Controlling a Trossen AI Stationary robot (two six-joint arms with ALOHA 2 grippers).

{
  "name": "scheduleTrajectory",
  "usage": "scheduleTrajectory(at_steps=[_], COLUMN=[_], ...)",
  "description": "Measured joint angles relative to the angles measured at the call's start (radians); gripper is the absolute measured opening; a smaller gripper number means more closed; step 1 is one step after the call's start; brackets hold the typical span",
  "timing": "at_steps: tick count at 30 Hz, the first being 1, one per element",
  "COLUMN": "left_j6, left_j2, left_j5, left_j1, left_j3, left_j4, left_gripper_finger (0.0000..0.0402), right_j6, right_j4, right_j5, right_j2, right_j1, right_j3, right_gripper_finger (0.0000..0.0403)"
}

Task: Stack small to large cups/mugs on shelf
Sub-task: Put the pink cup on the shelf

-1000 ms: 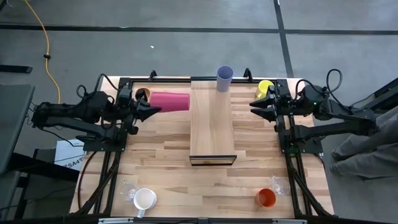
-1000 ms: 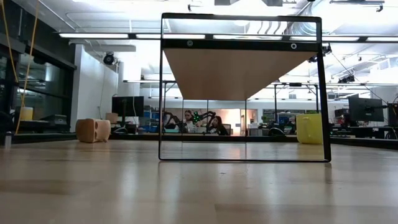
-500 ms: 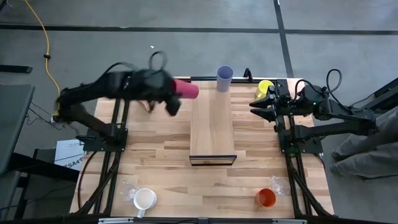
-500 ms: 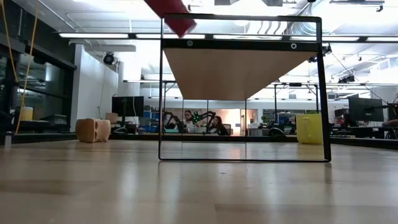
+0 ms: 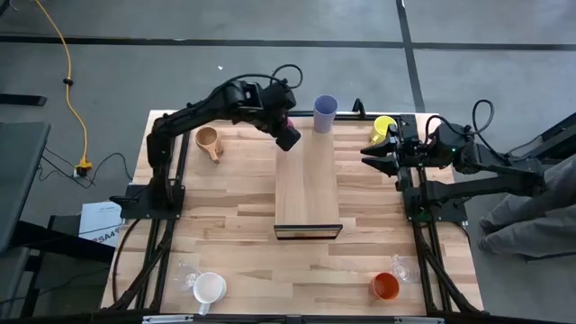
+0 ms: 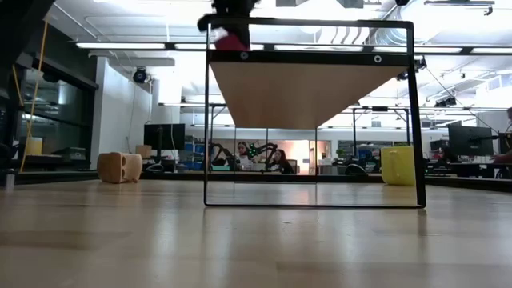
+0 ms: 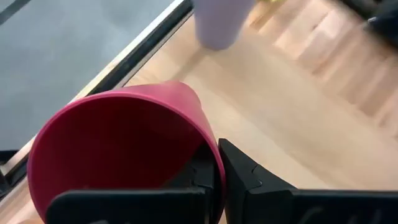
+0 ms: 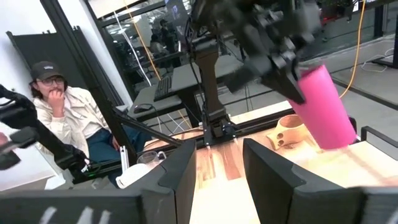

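Left pincer [image 5: 286, 135] clamped on the crimson tumbler [image 7: 118, 152], held above the shelf's [image 5: 307, 184] far left corner.

Counted from the high view: one lavender tumbler [image 5: 324, 113] on the shelf's far end, one wooden cup [image 5: 209, 141], one yellow mug [image 5: 384, 126], one white mug [image 5: 210, 288], one orange tumbler [image 5: 385, 286], two clear glasses [image 5: 186, 273]. Shelf's near half bare. Right pincer [image 5: 368, 149] waits by the yellow mug, fingers apart. The right wrist view shows a seated person [image 8: 68, 121].

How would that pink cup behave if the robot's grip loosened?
The pink cup looks like light, stiff plastic, so it would likely bounce, not break. Its smooth tapered wall may slip from the left end effector, pinched on its rim. Fallen sideways on the shelf, it would probably roll.
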Motion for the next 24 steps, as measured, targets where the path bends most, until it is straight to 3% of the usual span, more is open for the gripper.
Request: scheduleTrajectory(at_steps=[13,24], left_j6=[0.039,0.091], left_j2=[0.032,0.052], left_j5=[-0.005,-0.009], left_j1=[0.05,0.055], left_j3=[-0.054,-0.054], left_j4=[0.109,0.127], left_gripper_finger=[0.0002,0.0043], right_j6=[0.0,0.0], right_j4=[0.0,0.002], right_j5=[0.001,0.003], right_j2=[0.002,0.002], right_j1=[0.0,0.0], right_j3=[0.0,0.0], right_gripper_finger=[0.0124,0.0124])
